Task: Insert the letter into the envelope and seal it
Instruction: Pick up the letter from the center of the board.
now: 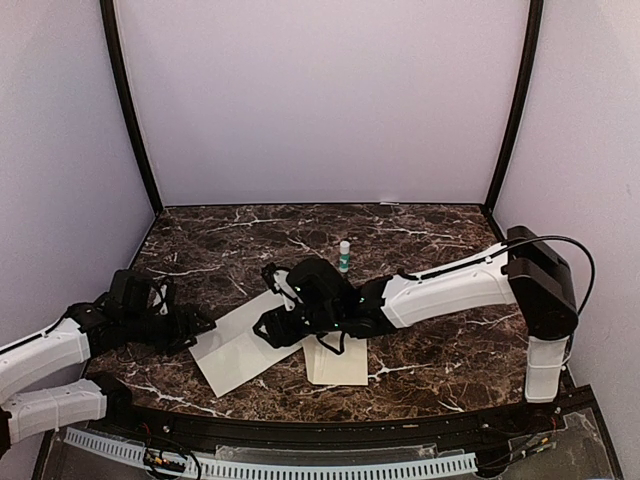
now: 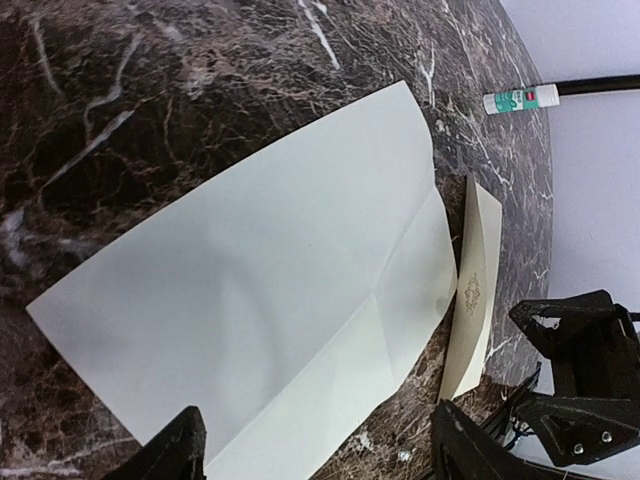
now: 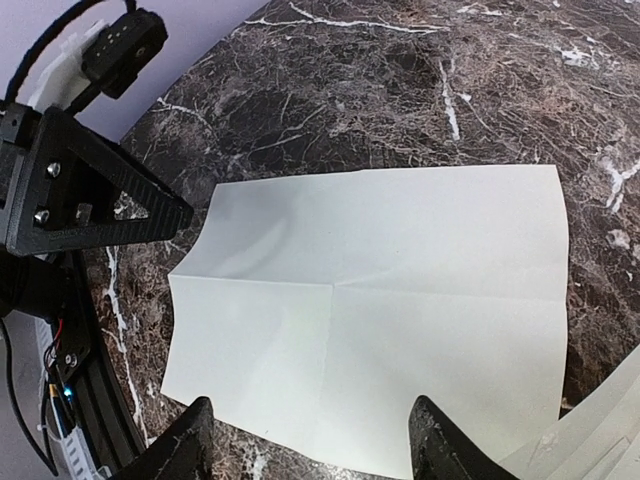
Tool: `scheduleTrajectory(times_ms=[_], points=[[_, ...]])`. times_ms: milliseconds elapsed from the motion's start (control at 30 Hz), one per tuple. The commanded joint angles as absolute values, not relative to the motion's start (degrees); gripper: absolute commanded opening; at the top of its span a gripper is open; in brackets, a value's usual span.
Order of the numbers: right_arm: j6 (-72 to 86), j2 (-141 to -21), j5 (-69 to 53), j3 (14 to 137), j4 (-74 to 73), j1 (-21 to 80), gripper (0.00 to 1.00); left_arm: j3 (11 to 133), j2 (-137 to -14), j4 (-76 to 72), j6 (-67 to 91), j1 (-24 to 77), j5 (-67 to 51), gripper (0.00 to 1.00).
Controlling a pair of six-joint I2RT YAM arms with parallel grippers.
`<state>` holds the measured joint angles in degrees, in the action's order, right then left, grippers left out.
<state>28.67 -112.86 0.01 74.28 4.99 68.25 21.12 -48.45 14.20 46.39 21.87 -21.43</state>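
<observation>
Letter (image 1: 243, 347) (image 2: 270, 290) (image 3: 380, 310): unfolded, lying flat on the surface (image 1: 420, 225), front-left of centre. Crease lines cross near its middle. Not in the envelope.

Envelope (image 1: 340, 366) (image 2: 476, 250): flat on the surface just right of the letter, with the emblem face up. The letter's edge runs right along it. I can't tell if they overlap or only touch, and can't tell the flap state from here. Its upper part is hidden under the right arm in the top view.

Left hand (image 1: 200, 330) (image 2: 320, 455): open, fingers spread wide at the letter's left edge, gripping nothing. The wrist view shows the sheet lying free between and beyond the fingertips.

Right hand (image 1: 268, 328) (image 3: 315, 445): open too, fingers spread over the letter's right edge, holding nothing. The arm reaches in from the right across the envelope.

The two hands face each other across the sheet, and each shows up in the other's wrist view.

A small white tube with a green label (image 1: 344, 257) (image 2: 520, 99) stands upright behind the paper, apart from both sheets.
</observation>
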Motion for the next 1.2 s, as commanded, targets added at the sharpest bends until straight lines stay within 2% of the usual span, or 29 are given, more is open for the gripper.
scheduleTrajectory(times_ms=[0,233,767,1033,1167], points=[[30.59,-113.46,0.48,77.86,3.17,68.19,0.63,18.47,-40.81,17.08,57.29,21.67,-16.0,0.77],[30.69,-113.2,0.88,77.44,3.16,68.15,0.64,16.13,-39.55,22.64,60.57,21.53,-15.54,0.74],[30.29,-112.88,1.39,78.92,2.25,68.08,0.64,8.39,-35.34,16.99,67.8,21.53,-23.02,0.6],[30.24,-112.24,1.67,78.93,1.8,68.08,0.64,4.42,-35.36,12.37,69.22,21.53,-21.89,0.5],[30.26,-111.87,1.86,78.93,1.48,68.12,0.64,1.98,-35.42,8.97,70.55,21.53,-21.24,0.4]])
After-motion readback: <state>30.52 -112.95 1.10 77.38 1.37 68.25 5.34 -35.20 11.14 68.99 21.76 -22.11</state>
